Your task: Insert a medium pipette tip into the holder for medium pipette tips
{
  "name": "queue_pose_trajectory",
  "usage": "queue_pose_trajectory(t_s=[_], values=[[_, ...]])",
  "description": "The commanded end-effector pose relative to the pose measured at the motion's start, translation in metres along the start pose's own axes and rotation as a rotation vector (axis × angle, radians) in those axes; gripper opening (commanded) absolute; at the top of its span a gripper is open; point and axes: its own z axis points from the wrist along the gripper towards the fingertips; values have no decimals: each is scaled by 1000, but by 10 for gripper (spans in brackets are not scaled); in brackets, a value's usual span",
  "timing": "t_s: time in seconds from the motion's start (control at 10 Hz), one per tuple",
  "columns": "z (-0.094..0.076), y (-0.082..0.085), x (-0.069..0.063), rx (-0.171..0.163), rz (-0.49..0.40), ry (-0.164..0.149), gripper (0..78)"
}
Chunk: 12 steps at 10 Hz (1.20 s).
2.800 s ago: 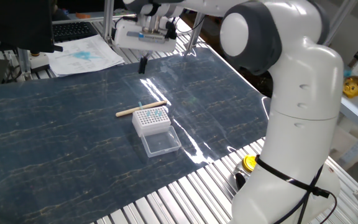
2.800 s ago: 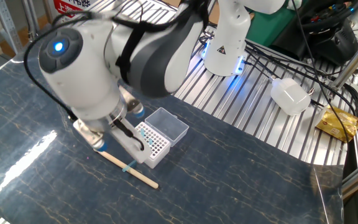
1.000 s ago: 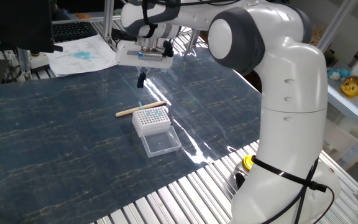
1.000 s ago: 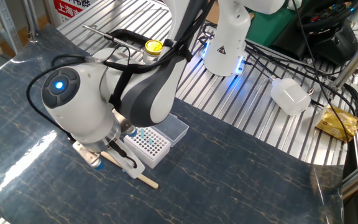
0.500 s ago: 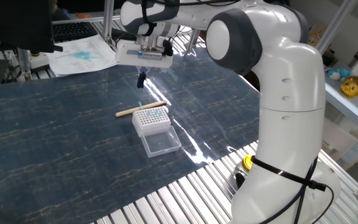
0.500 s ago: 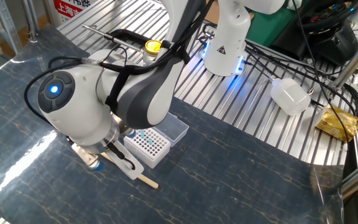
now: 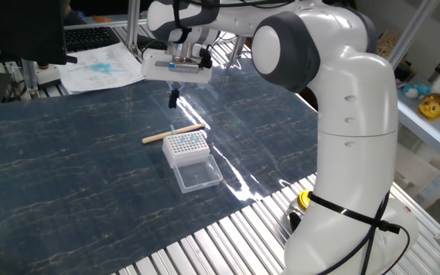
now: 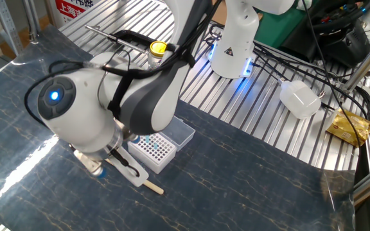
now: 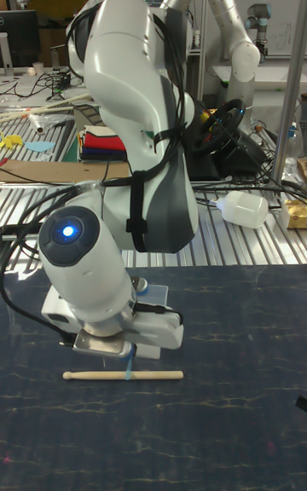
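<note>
White robot arm's black two-finger gripper (image 7: 173, 98) now lower, shifted toward 6 o'clock, nearer the long beige wooden stick (image 7: 174, 134)

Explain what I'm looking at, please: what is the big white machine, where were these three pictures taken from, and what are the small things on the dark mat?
The big white machine is a robot arm. At its end are two small dark fingers for grasping. Two pictures look down at the table from different sides. The tall one looks along it, with the arm close in front. On the dark mat lie a small white rack of holes holding some teal tips, its clear lid folded open, a wooden stick, and a tiny teal tip right at the stick. The fingers hover above that tip. Whether they hold anything is too small to tell.
</note>
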Motion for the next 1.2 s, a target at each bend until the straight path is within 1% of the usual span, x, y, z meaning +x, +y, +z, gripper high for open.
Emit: queue_pose_trajectory(t_s=[0.1,0.3,0.7,0.8,0.9,1.0,1.2], values=[[10,6,-8,11,4,8,0],[17,5,-15,20,-2,27,0],[30,-12,-32,25,-71,38,0],[30,-12,-32,25,-71,38,0],[35,-18,-37,25,-83,39,0],[37,-19,-38,25,-85,49,0],[46,-18,-38,20,-80,55,0]])
